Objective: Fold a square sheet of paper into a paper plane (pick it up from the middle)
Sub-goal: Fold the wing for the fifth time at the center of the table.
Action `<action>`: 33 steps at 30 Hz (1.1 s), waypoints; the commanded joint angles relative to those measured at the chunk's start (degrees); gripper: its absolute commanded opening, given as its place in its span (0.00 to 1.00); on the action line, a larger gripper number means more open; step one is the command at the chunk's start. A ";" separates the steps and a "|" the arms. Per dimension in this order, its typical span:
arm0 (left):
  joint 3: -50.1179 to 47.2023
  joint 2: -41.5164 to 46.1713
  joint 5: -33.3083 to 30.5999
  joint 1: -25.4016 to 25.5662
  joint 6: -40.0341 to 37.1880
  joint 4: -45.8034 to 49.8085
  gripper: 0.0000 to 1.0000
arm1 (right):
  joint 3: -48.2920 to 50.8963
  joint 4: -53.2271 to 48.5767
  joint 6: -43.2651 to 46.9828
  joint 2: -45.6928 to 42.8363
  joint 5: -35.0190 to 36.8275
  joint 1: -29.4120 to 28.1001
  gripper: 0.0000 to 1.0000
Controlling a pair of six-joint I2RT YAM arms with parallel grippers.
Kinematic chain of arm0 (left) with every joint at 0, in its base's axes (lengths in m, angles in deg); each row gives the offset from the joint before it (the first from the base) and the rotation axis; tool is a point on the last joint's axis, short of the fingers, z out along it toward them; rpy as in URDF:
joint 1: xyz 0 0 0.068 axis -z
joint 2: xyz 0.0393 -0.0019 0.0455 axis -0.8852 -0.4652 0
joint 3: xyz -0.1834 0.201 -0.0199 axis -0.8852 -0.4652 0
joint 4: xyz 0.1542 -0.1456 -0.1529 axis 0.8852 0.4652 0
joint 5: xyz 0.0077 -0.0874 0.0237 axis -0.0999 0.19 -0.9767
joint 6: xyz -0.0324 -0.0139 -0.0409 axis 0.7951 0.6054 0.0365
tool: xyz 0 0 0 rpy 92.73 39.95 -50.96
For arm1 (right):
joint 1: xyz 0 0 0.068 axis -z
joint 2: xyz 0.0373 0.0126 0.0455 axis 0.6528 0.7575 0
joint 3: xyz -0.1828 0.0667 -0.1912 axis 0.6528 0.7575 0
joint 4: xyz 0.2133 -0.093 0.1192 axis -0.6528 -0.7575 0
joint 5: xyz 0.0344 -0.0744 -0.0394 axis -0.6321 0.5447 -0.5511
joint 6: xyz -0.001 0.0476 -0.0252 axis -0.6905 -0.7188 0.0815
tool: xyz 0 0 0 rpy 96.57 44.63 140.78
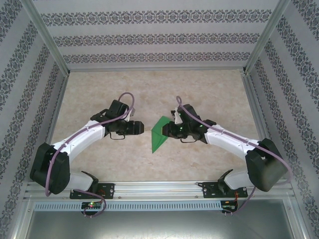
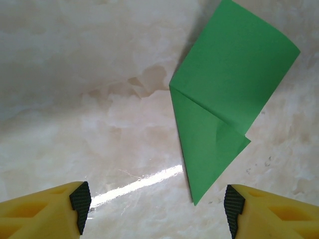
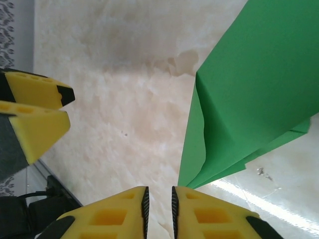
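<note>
The green sheet of paper (image 1: 159, 135) lies on the table between the two arms, folded into a narrow shape with a point toward the near edge. In the left wrist view the folded paper (image 2: 224, 99) shows layered flaps, its tip reaching down between my fingers. My left gripper (image 1: 141, 128) (image 2: 157, 204) is wide open just left of the paper, holding nothing. My right gripper (image 1: 167, 130) (image 3: 158, 209) sits at the paper's right edge, jaws drawn to a narrow gap with bare table between them. The paper (image 3: 249, 99) lies beside its right finger, not gripped.
The marble-patterned table (image 1: 209, 94) is bounded by patterned walls and metal posts. An aluminium rail (image 1: 159, 188) runs along the near edge. The left gripper's yellow fingers (image 3: 35, 114) appear at the left of the right wrist view.
</note>
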 commanded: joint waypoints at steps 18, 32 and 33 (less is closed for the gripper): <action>-3.30 -3.01 8.36 -2.35 2.64 -8.50 0.75 | -4.78 3.76 -1.06 15.71 4.88 -4.20 0.10; -3.17 -6.76 12.61 -2.21 3.96 -11.16 0.73 | -5.00 2.84 0.68 19.88 5.67 -2.98 0.09; -3.32 -6.94 12.81 -2.17 4.52 -11.83 0.72 | -5.00 2.84 0.78 20.14 5.59 -2.84 0.09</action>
